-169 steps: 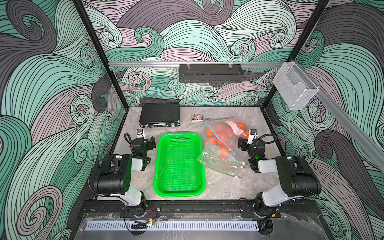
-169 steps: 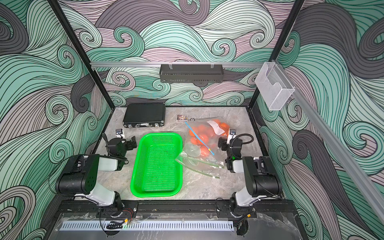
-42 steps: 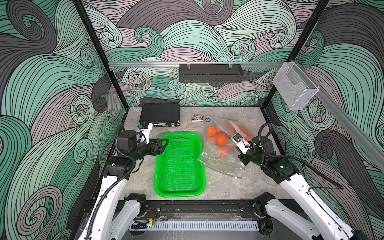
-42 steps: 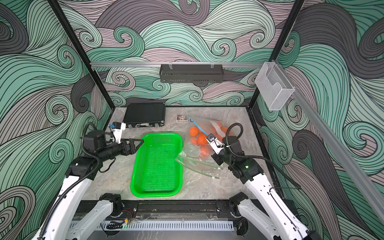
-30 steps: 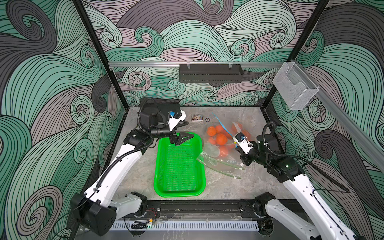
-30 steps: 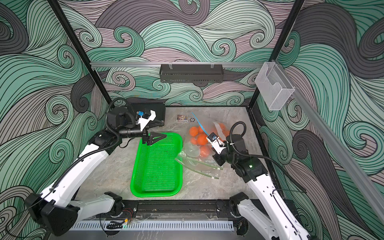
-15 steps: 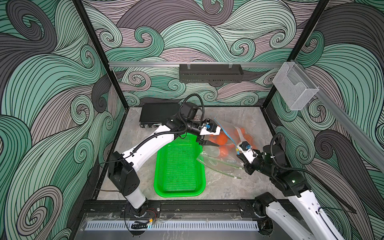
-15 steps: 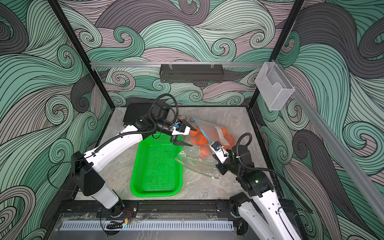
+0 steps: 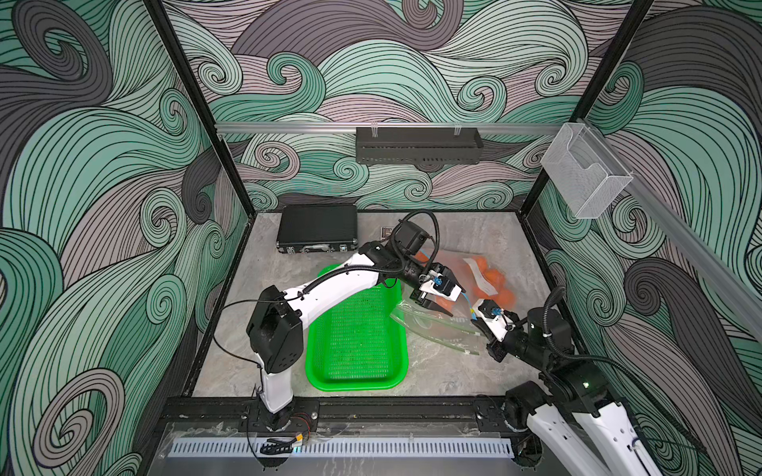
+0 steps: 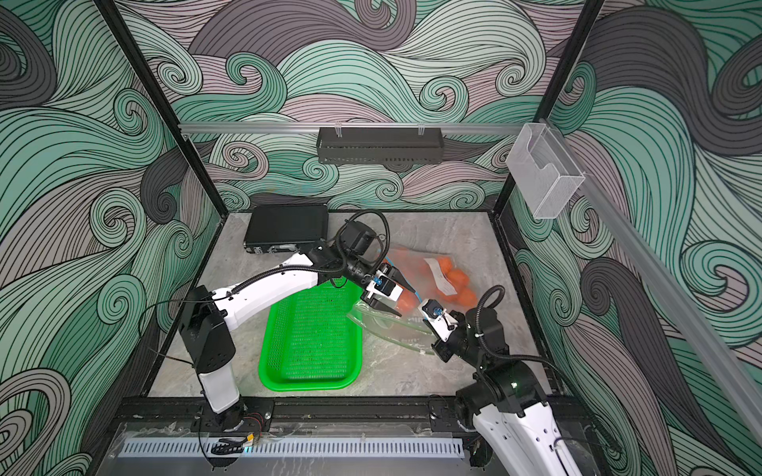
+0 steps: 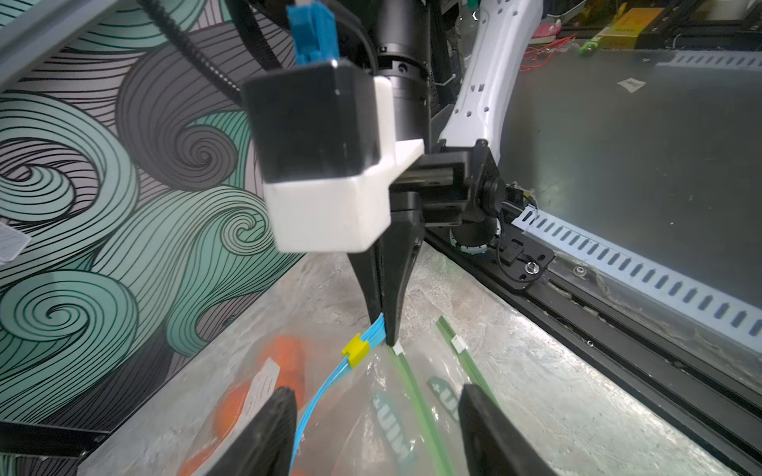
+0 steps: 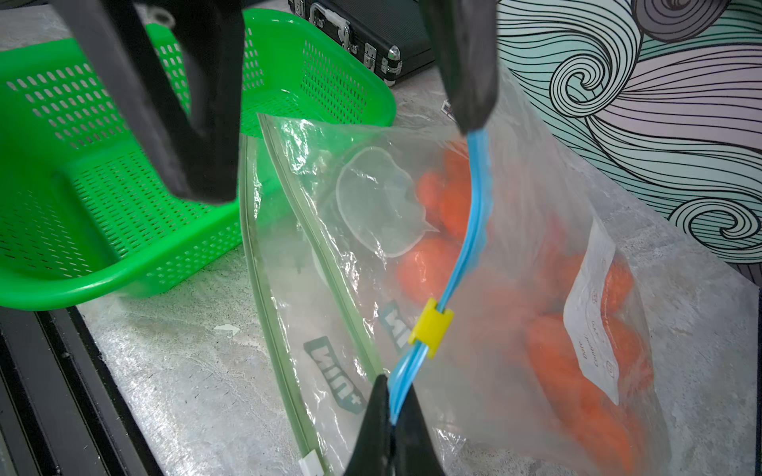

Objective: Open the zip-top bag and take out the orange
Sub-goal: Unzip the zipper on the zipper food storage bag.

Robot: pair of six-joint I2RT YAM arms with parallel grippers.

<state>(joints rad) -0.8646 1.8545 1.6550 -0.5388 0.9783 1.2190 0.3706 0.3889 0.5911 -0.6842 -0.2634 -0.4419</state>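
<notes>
basket (image 9: 354,385) beside bag (image 9: 486,280), black case behind

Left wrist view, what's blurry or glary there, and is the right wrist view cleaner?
Left wrist view: the oranges are smeared soft, the right gripper pinching the blue zip strip is crisp, the table's front edge glares white. Right wrist view: the yellow slider is sharp, the green-zip bag glints beside the green basket, the left gripper looms dark and soft.

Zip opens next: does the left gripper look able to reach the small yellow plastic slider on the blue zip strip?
Probably yes: the left gripper is open near the yellow slider, nothing between; the right gripper pinches only the blue zip strip's end.
</notes>
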